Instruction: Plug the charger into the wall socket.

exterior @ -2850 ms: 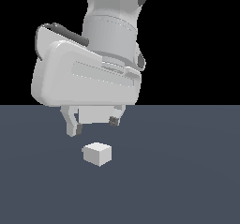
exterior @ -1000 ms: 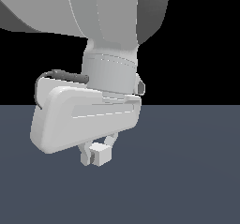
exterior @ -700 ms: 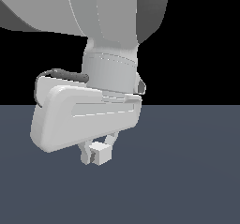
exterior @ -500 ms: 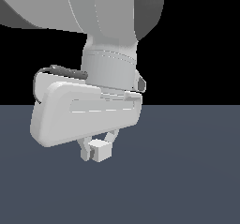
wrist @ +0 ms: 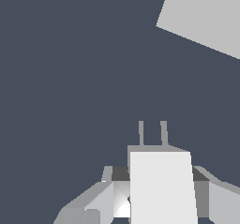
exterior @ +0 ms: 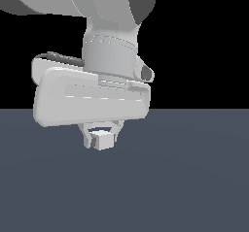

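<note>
Since the charger (exterior: 102, 140) now sits lifted off the floor, clamped in the gripper (exterior: 99, 138), carrying toward the wall socket (wrist: 206, 13) is next

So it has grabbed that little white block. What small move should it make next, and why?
Probably swing toward the wall socket. The gripper is shut on the charger, whose two prongs point out over bare floor. In the wrist view the pale plate sits off to one side, well apart from the prongs, so they need lining up first.
</note>
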Controlling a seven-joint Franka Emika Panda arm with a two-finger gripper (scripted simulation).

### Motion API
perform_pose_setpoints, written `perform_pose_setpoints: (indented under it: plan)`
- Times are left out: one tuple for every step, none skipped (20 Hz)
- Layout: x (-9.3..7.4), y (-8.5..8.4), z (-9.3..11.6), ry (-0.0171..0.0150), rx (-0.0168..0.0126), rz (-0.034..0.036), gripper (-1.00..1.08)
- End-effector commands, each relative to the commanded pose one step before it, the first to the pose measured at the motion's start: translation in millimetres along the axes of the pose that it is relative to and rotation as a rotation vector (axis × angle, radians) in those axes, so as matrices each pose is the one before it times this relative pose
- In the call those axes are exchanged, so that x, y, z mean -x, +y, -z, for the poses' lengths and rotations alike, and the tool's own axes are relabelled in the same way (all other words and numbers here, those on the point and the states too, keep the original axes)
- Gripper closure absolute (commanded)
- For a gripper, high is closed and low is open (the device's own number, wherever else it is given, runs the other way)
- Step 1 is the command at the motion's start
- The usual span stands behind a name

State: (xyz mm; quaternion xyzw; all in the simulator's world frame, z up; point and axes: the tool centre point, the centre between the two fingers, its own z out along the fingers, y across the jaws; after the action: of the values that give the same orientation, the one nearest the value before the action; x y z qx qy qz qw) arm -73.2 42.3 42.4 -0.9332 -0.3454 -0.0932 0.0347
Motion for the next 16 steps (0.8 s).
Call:
perform_pose_setpoints:
  plan:
    - [-4.63,1.89,8.06,0.00177,0.01253,-0.06384,1.08]
    - [-1.78,0.81,3.22,0.00030,0.00514,-0.02618,1.08]
    - [-1.75,0.81,3.16,0.00025,0.00507,-0.02574,1.08]
    - [-1.71,0.81,3.10,0.00019,0.00501,-0.02532,1.08]
    - [-1.67,0.81,3.04,0.00013,0.00494,-0.02490,1.08]
    - [-1.63,0.81,2.98,0.00007,0.00489,-0.02449,1.08]
    - [-1.60,0.81,2.93,0.00001,0.00484,-0.02410,1.08]
    - [-1.54,0.80,2.83,-0.00005,0.00472,-0.02337,1.08]
    - [-1.43,0.76,2.64,-0.00010,0.00444,-0.02188,1.08]
    - [-1.33,0.72,2.46,-0.00014,0.00417,-0.02041,1.08]
    - [-1.23,0.68,2.28,-0.00019,0.00391,-0.01900,1.08]
    - [-1.13,0.64,2.11,-0.00023,0.00365,-0.01762,1.08]
    - [-1.04,0.61,1.94,-0.00026,0.00340,-0.01631,1.08]
    - [-0.95,0.57,1.79,-0.00028,0.00317,-0.01507,1.08]
    - [-0.87,0.53,1.64,-0.00029,0.00293,-0.01385,1.08]
    - [-0.79,0.49,1.49,-0.00029,0.00269,-0.01265,1.08]
